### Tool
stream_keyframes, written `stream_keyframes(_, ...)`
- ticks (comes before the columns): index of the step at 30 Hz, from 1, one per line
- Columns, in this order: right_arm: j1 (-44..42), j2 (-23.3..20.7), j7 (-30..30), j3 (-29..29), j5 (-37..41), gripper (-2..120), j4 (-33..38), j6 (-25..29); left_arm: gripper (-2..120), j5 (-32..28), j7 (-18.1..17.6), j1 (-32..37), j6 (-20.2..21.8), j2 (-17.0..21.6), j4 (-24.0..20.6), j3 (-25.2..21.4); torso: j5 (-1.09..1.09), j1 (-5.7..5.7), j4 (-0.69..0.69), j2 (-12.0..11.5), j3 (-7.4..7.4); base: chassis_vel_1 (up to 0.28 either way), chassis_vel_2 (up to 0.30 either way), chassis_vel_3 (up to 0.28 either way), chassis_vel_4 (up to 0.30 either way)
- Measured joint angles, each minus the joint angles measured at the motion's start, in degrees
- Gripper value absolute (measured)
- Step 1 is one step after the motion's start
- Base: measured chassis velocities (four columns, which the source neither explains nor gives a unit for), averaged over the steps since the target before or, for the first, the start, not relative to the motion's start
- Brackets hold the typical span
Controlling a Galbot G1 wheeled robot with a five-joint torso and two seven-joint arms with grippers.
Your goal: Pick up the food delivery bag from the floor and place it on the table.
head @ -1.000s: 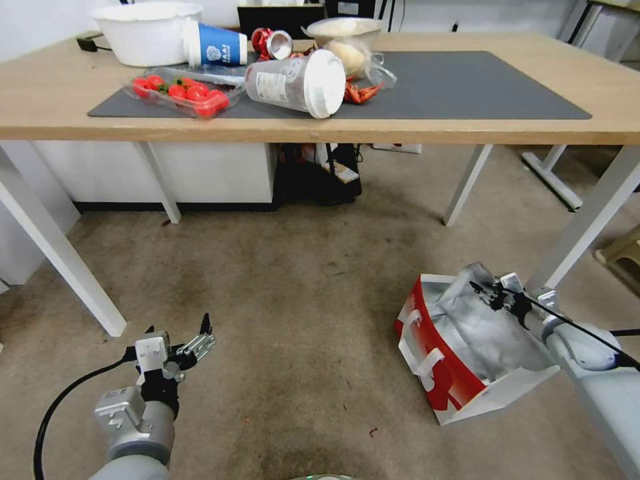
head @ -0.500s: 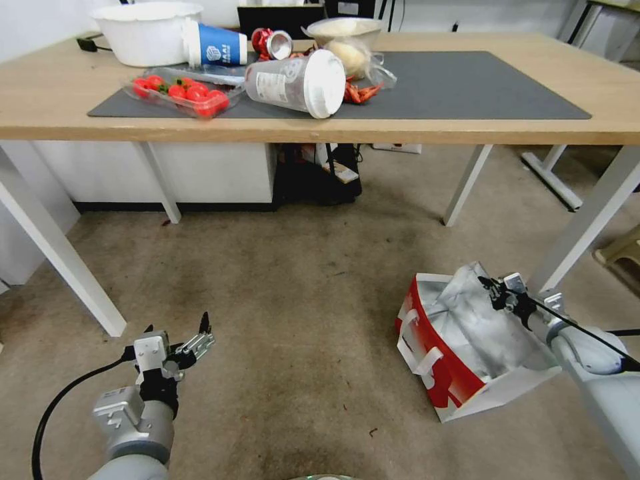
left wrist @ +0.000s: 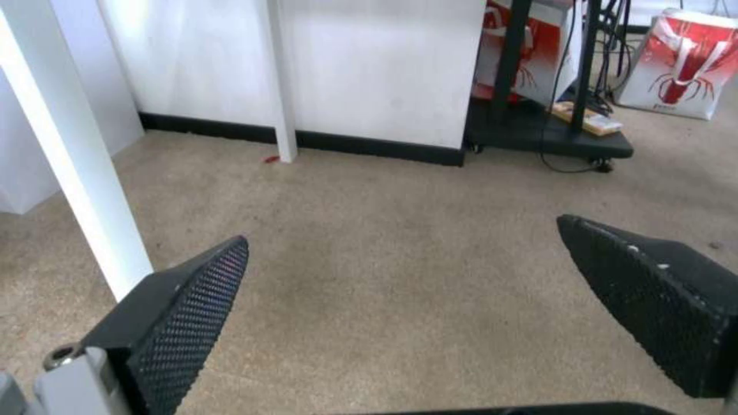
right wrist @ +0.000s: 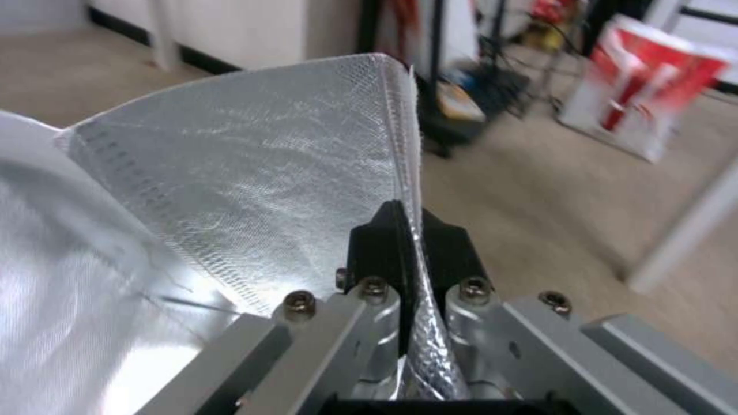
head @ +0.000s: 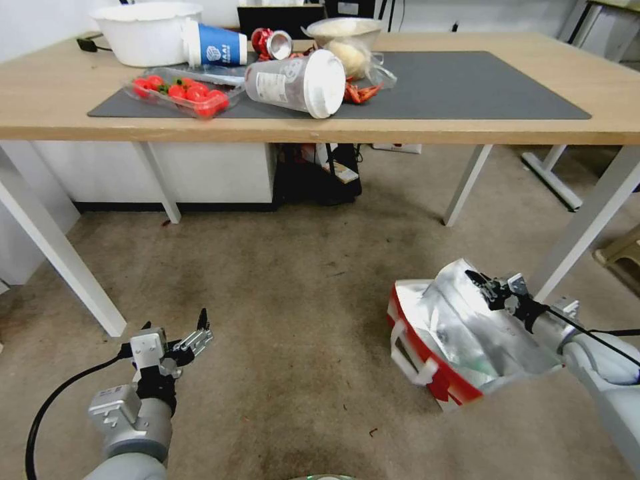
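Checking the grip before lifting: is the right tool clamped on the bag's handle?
No, the right tool is shut on the food delivery bag's foil-lined rim.

The bag (head: pixel 460 333), white paper with red sides, white handles and silver foil lining, sits tilted on the floor (head: pixel 300 320) just beside the surface's (head: pixel 200 123) right front leg, its mouth open and one foil-lined top edge pulled upward. The surface is light wood with a dark grey mat.
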Motion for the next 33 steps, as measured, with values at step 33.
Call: stream_keyframes(33, -11.0, -3.6, -18.1, 4.9, 27.1, 0, 25.7, -6.4, 100, 0.0, -0.1, 0.9, -0.5, -0.7, -1.6, -0.1, 0.01, 0.00, 0.01, 0.0, 0.00, 0.000, 0.000, 0.000, 0.000)
